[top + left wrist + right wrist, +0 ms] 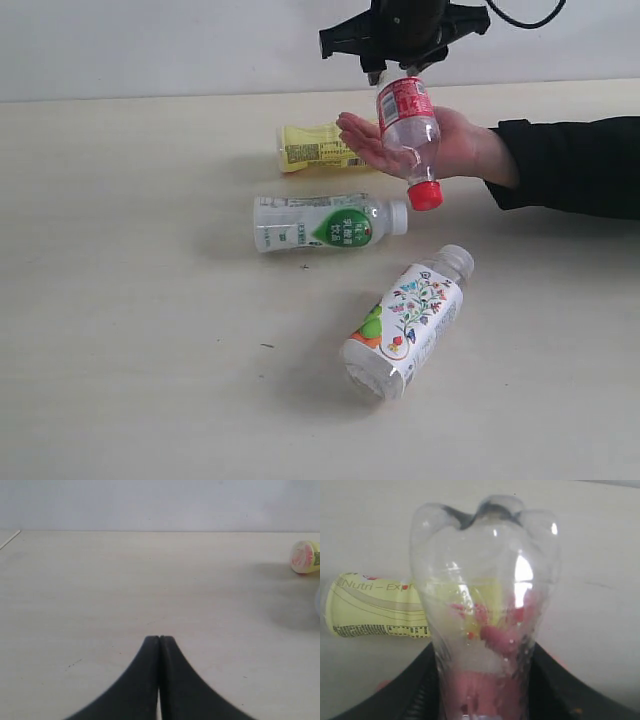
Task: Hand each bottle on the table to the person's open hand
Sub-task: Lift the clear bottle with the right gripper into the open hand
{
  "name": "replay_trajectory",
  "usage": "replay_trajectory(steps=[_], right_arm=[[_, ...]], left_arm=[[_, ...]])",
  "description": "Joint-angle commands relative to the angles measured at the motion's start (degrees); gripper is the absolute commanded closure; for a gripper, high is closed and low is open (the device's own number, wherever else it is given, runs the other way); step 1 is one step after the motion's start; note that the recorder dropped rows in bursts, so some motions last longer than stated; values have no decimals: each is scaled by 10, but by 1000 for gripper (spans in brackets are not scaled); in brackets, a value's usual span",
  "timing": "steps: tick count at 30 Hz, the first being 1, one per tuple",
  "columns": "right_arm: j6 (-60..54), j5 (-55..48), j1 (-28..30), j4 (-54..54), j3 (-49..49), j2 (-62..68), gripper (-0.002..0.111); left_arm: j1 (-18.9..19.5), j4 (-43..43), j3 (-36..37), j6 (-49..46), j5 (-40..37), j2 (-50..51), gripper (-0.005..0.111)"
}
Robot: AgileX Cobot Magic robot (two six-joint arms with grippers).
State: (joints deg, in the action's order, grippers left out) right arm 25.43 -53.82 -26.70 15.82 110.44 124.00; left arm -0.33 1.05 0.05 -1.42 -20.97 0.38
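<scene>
clear crushed bottle with a red label and red cap hangs cap-down from the right gripper, whose jaws are clamped on its base end. we see it just over the person's open hand, perhaps touching the palm; we cannot tell. the hand reaches in palm-up from the right, on a black sleeve. three more bottles lie on their sides on the pale beige table: the yellow bottle just behind the hand, the green-and-white bottle near the middle, and the white floral bottle closest to the camera, at a slant. in the left wrist view we see the left gripper, jaws pressed together and holding nothing, over the tabletop.
</scene>
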Motion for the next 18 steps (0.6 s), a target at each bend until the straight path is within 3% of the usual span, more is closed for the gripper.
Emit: replay_trajectory(steps=[1, 11, 18], right_arm=[[-4, -1, 11, -8, 17, 17, 106], [-13, 8, 25, -10, 19, 28, 75], [-31, 11, 25, -13, 19, 28, 36]], left_arm=[[-4, -1, 0, 2, 5, -4, 107], [-4, -1, 0, 2, 5, -4, 107], [-4, -1, 0, 2, 5, -4, 107]])
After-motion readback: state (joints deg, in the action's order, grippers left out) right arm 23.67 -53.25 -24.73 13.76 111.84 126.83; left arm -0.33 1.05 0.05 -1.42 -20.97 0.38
